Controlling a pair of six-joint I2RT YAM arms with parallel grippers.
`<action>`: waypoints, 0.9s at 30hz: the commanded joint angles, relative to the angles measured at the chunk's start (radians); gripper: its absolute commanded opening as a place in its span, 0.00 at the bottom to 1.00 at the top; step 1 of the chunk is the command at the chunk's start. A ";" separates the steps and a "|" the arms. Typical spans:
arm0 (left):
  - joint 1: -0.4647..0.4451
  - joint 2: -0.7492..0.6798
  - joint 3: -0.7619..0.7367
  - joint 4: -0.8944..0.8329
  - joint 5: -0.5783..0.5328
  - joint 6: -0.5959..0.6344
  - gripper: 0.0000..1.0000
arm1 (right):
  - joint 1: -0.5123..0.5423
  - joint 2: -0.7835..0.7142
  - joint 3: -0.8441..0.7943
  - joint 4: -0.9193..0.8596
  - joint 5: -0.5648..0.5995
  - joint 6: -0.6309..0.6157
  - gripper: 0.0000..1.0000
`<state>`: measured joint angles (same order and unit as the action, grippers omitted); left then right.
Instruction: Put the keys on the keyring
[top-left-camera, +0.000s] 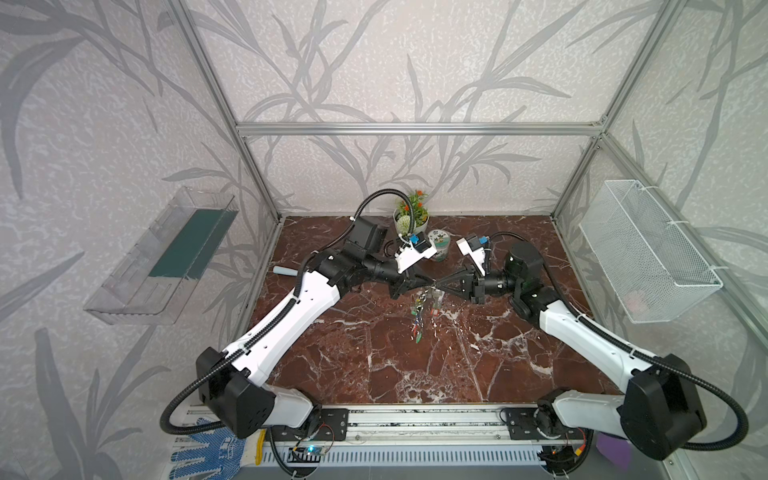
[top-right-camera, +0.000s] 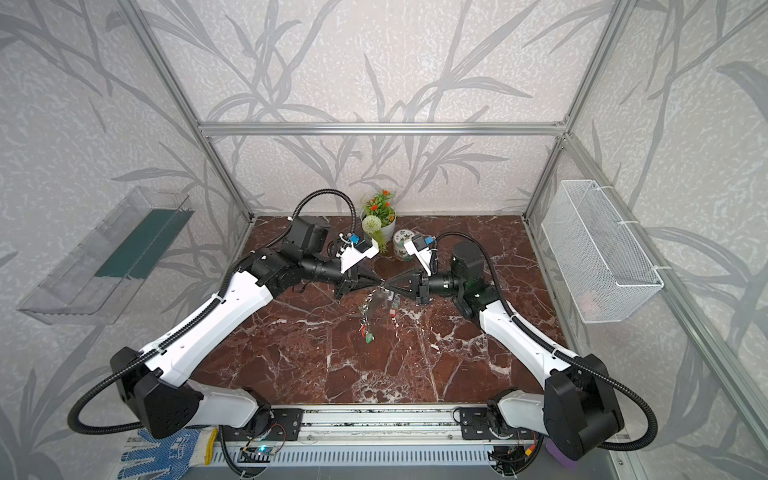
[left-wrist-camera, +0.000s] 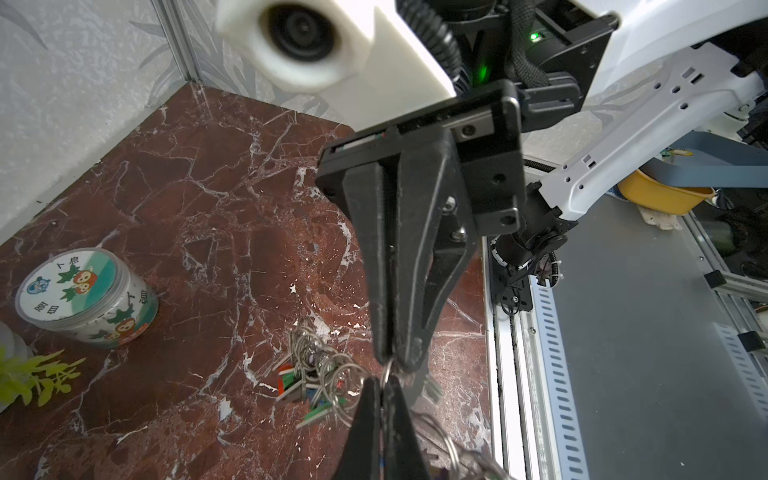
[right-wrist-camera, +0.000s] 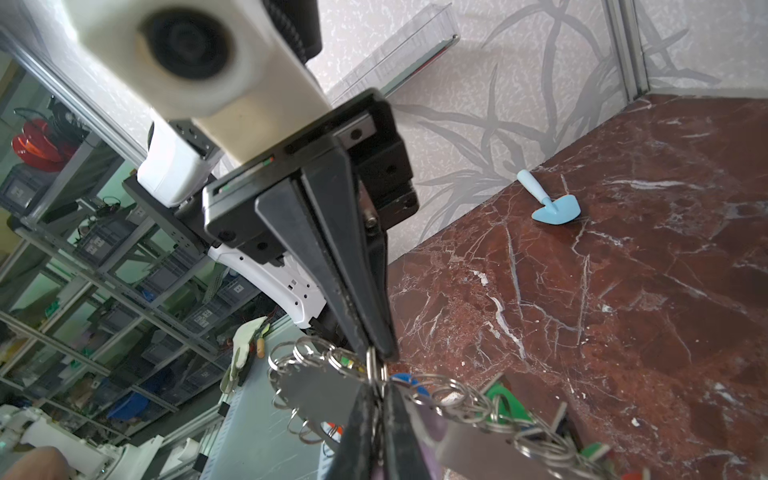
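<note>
The keyring (top-left-camera: 422, 309) (top-right-camera: 368, 316), a metal loop strung with small rings, keys and coloured tags, hangs above the middle of the marble table. My left gripper (top-left-camera: 428, 284) (left-wrist-camera: 382, 380) and right gripper (top-left-camera: 438, 286) (right-wrist-camera: 380, 388) meet tip to tip at its top. Each has its jaws closed on ring wire there. The keys' pale lilac tag (right-wrist-camera: 428, 428) shows right beside my right fingers, among the hanging rings. Which ring it hangs from is blurred. The bunch's lower tags (left-wrist-camera: 309, 395) dangle just over the table.
A printed tin (top-left-camera: 438, 245) and a potted plant (top-left-camera: 411, 218) stand at the back of the table. A small blue scoop (right-wrist-camera: 555, 208) lies by the left wall. A wire basket (top-left-camera: 648, 249) hangs on the right wall, a clear tray (top-left-camera: 166, 257) on the left.
</note>
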<state>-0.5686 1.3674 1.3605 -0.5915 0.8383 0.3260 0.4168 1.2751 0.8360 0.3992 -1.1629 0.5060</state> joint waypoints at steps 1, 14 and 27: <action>0.000 -0.069 -0.051 0.195 -0.007 -0.111 0.00 | -0.004 -0.029 0.033 0.025 -0.004 0.004 0.18; -0.003 -0.223 -0.269 0.551 -0.099 -0.351 0.00 | -0.002 -0.027 0.024 0.022 0.011 0.003 0.31; -0.016 -0.299 -0.372 0.631 -0.097 -0.428 0.00 | -0.001 0.016 0.055 0.070 0.034 0.024 0.37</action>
<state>-0.5804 1.1130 0.9874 -0.0505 0.7338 -0.0807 0.4133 1.2804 0.8474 0.4297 -1.1339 0.5266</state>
